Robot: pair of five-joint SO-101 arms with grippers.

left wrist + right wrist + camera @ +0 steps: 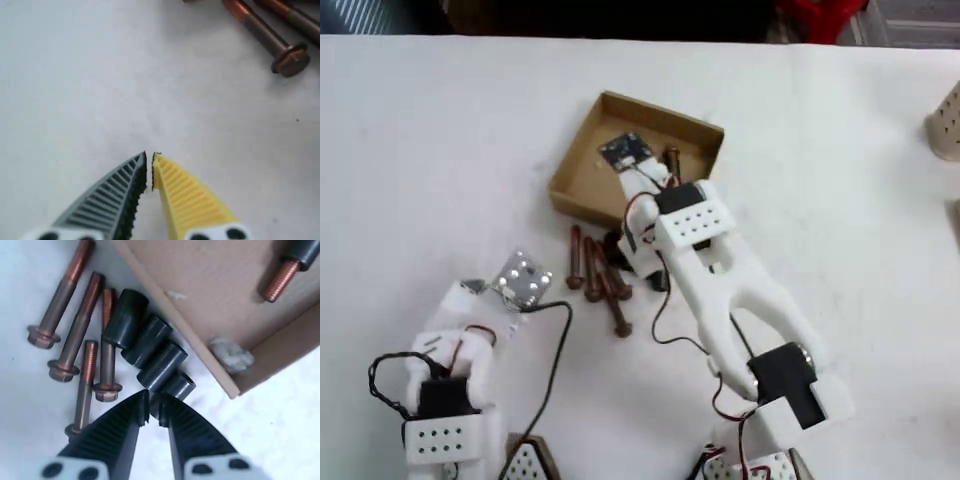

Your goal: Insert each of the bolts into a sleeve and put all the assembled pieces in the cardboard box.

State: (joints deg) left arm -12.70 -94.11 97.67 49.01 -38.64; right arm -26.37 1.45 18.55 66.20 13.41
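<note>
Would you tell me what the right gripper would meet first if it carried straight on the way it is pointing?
Most likely the nearest black sleeve, the end one of the row just ahead of the right gripper; the cardboard box lies beyond. Depth is unclear.

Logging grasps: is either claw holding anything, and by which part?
Nothing: left claw shut over the table; right claw shut by the sleeves, both empty.

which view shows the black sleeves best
The right wrist view: four black sleeves lie in a row in full sight, between the bolts and the cardboard box wall. In the high view the right arm covers most of the sleeves. The left wrist view looks at bolts.
</note>
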